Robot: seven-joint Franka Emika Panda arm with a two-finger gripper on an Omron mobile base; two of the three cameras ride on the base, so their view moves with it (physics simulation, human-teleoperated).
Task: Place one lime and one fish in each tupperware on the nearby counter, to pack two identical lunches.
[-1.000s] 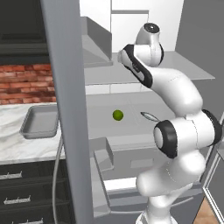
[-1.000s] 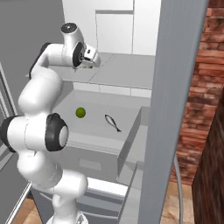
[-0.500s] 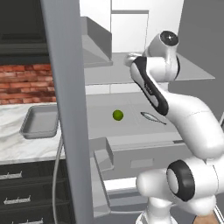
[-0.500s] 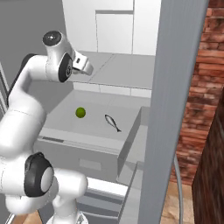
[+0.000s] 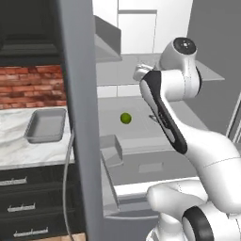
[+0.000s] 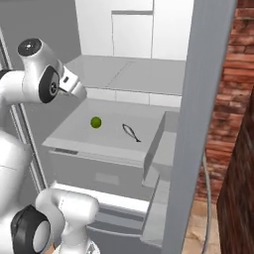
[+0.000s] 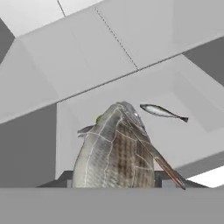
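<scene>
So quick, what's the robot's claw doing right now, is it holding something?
Claw: closed on a fish, a big scaly one held between its tips.

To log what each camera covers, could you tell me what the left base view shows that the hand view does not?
Left base view: a tray on the counter, beside the fridge. Hand view: a big fish in the hand, and a small fish lying on the shelf. Both: the lime on that shelf.
</scene>
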